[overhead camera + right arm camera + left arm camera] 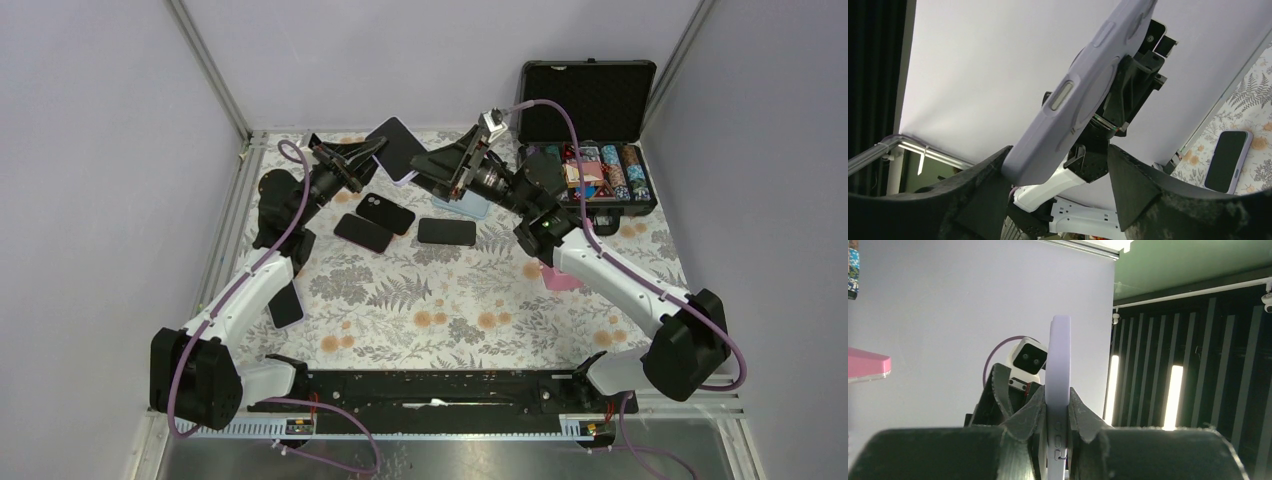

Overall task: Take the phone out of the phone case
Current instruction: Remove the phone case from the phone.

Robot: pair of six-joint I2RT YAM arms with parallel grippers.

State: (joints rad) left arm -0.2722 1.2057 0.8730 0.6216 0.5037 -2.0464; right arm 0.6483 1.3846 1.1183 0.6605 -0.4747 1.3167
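The phone in its lavender case (397,148) is held up in the air at the back of the table, dark screen up. My left gripper (352,160) is shut on its left edge; in the left wrist view both jaws (1058,395) clamp the case's thin side (1058,355) just above its buttons. My right gripper (432,170) is at the phone's lower right corner. In the right wrist view it (1059,150) is open: the case's back (1083,90) faces the right finger, with a gap between them.
Three dark phones (385,212) (363,232) (446,231) lie on the floral cloth below the held phone, another (285,305) beside the left arm. An open black chip case (590,170) stands at the back right. A pink object (562,280) lies under the right arm.
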